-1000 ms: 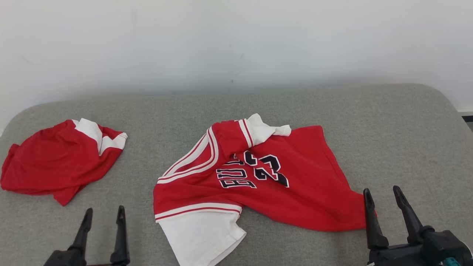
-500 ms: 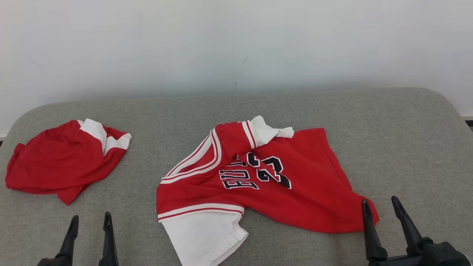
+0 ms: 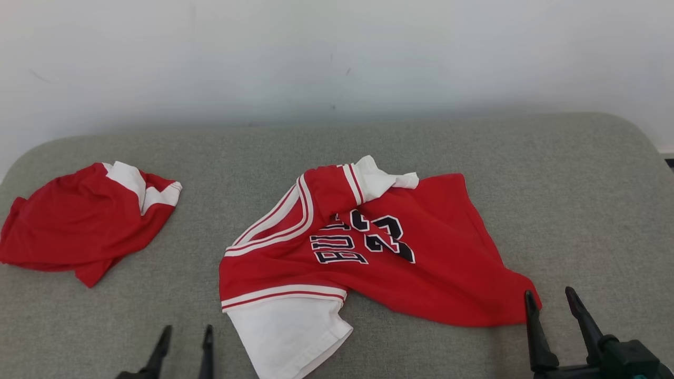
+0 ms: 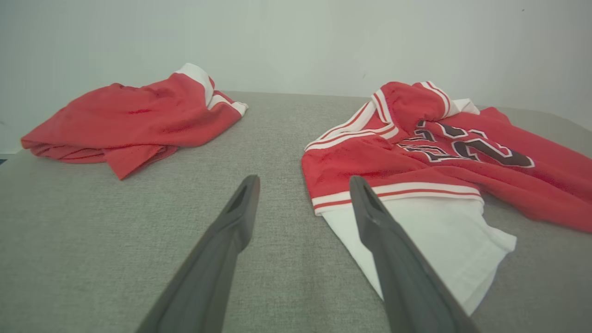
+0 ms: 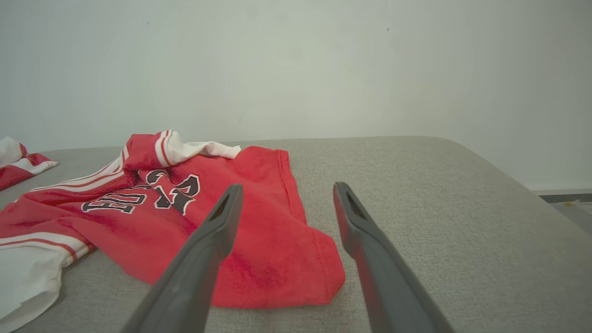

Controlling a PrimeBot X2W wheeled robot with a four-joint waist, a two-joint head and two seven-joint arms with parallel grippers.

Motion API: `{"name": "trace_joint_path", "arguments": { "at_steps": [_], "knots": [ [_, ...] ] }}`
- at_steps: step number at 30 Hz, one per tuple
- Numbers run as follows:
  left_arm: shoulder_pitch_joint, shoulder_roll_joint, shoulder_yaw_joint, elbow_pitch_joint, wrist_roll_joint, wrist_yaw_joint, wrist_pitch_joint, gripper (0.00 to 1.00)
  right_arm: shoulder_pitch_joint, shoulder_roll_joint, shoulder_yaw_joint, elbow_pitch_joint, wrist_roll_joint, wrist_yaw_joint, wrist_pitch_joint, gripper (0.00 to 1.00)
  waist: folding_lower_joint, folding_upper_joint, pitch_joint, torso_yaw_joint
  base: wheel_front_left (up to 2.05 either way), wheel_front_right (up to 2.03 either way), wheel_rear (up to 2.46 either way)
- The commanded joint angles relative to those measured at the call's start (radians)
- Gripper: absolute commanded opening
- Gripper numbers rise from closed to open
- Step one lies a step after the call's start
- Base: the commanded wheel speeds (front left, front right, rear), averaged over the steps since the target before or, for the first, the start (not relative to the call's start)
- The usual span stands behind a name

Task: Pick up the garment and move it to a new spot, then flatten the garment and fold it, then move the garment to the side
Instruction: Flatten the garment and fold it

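Red jersey (image 3: 379,247) lies crumpled mid-worktop (image 3: 579,184), neither flattened nor folded. Left pincer (image 3: 187,330) and right pincer (image 3: 549,293) are both wide and empty, near its front edge. Flatten, fold and side-move look outstanding. Second red garment (image 3: 79,221) is bunched far left.

Grey fabric cushion (image 3: 553,200), far corners rounded, spans the frame side to side. Plain white wall (image 3: 337,58) right behind it, with a few small dark specks (image 3: 333,107) on the paint. Red bundle (image 3: 79,221), white trim showing, lies crumpled on the cushion near its left edge. Dark strip (image 5: 564,198) low beyond the cushion's right edge.
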Motion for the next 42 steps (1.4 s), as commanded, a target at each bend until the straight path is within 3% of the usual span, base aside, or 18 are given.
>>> {"name": "trace_joint_path", "arguments": {
  "at_steps": [1, 14, 31, 32, 33, 34, 35, 36, 42],
  "knots": [
    [-0.013, -0.005, -0.014, 0.018, -0.011, -0.006, 0.001, 1.0, -0.02, -0.011, -0.008, 0.02, 0.008, -0.003, 0.0, 1.0, 0.0001, 0.0, 0.018, -0.001, 0.0, 0.0, 0.0],
    [-0.036, -0.014, -0.217, 0.225, -0.079, -0.037, 0.0, 1.0, -0.131, -0.03, -0.041, 0.269, 0.027, -0.003, 0.0, 1.0, 0.0001, 0.0, 0.081, -0.002, 0.0, 0.0, 0.0],
    [-0.108, -0.019, -0.349, 0.337, -0.216, -0.04, 0.005, 1.0, -0.282, -0.009, 0.007, 0.576, 0.169, -0.003, 0.0, 1.0, 0.0001, 0.0, 0.105, 0.021, 0.0, 0.0, 0.0],
    [-0.112, -0.018, -0.356, 0.339, -0.226, -0.04, 0.005, 1.0, -0.286, -0.005, 0.016, 0.591, 0.186, -0.003, 0.0, 0.53, 0.0001, 0.0, 0.104, 0.022, 0.0, 0.0, 0.0],
    [-0.117, -0.019, -0.364, 0.343, -0.233, -0.04, 0.005, 1.0, -0.292, -0.003, 0.026, 0.602, 0.201, -0.003, 0.0, 0.31, 0.0001, 0.0, 0.103, 0.023, 0.0, 0.0, 0.0],
    [-0.122, -0.019, -0.371, 0.345, -0.242, -0.041, 0.005, 0.49, -0.299, -0.005, 0.035, 0.605, 0.209, -0.003, 0.0, 0.0, 0.0001, 0.0, 0.101, 0.023, 0.0, 0.0, 0.0],
    [-0.126, -0.019, -0.373, 0.34, -0.253, -0.041, 0.004, 0.28, -0.302, -0.006, 0.042, 0.601, 0.218, -0.003, 0.0, 0.0, 0.0001, 0.0, 0.097, 0.023, 0.0, 0.0, 0.0],
    [-0.127, -0.018, -0.374, 0.336, -0.259, -0.041, 0.003, 0.0, -0.302, -0.007, 0.047, 0.594, 0.227, -0.003, 0.0, 0.0, 0.0001, 0.0, 0.093, 0.022, 0.0, 0.0, 0.0],
    [-0.117, -0.016, -0.324, 0.243, -0.264, -0.038, -0.001, 0.0, -0.263, -0.014, 0.073, 0.48, 0.279, -0.003, 0.0, 0.0, 0.0001, 0.0, 0.071, 0.017, 0.0, 0.0, 0.0]
  ]
}}
